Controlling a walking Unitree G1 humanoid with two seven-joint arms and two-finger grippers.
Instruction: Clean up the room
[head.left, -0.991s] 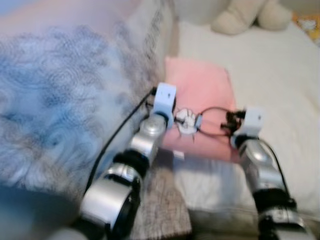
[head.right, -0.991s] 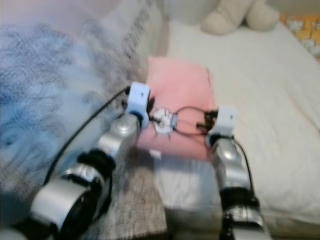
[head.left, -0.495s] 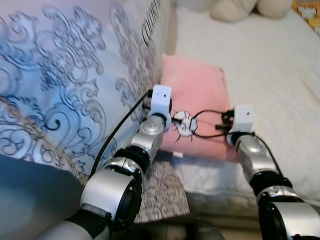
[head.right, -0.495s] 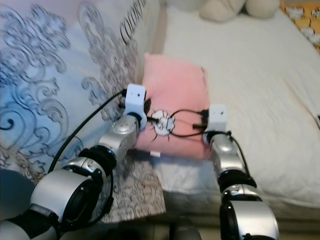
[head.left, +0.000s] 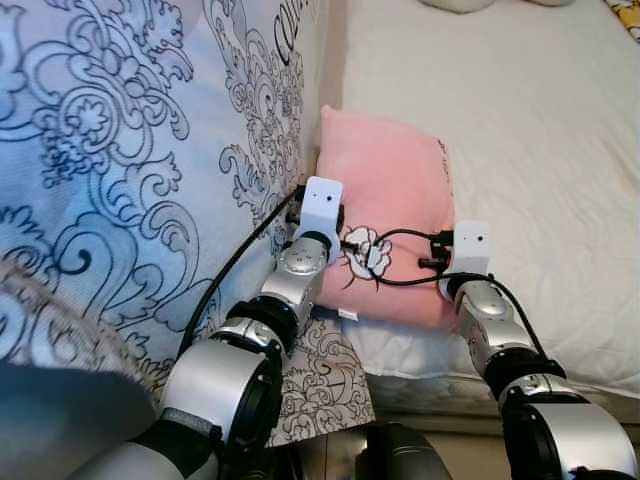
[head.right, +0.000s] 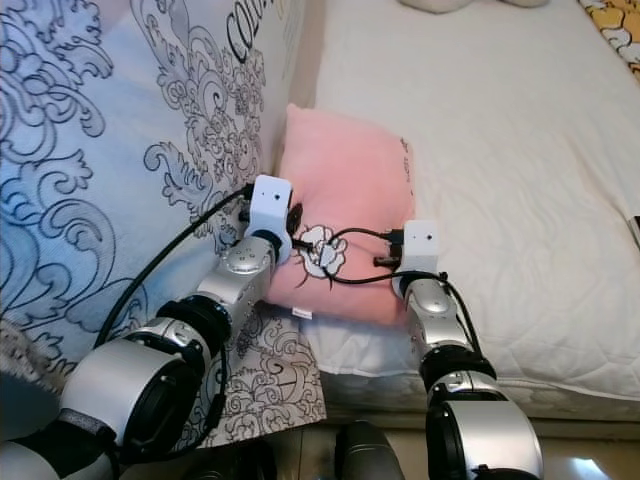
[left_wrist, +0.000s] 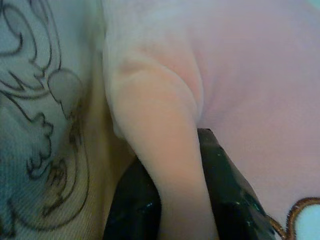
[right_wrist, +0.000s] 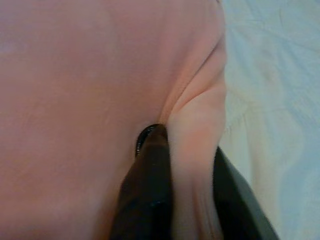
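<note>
Pillow: a soft pink plush pillow (head.left: 385, 215) with a small flower picture lies at the near edge of the white quilted mattress (head.left: 540, 150), beside the blue-and-white patterned duvet (head.left: 110, 170).
Left gripper (left_wrist: 182, 200): pinches a fold at the pillow's left edge.
Right gripper (right_wrist: 182, 200): pinches a fold at its right edge.
Handling: probably light and squashy; it can sag between 2 holds.
Hold: both side edges suit well, but the fabric may slip.

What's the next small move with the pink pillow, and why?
Probably let go of it, now that it is set down. The left gripper and right gripper each pinch a fold at a side edge of the pink pillow, which lies on the mattress against the patterned duvet.
</note>
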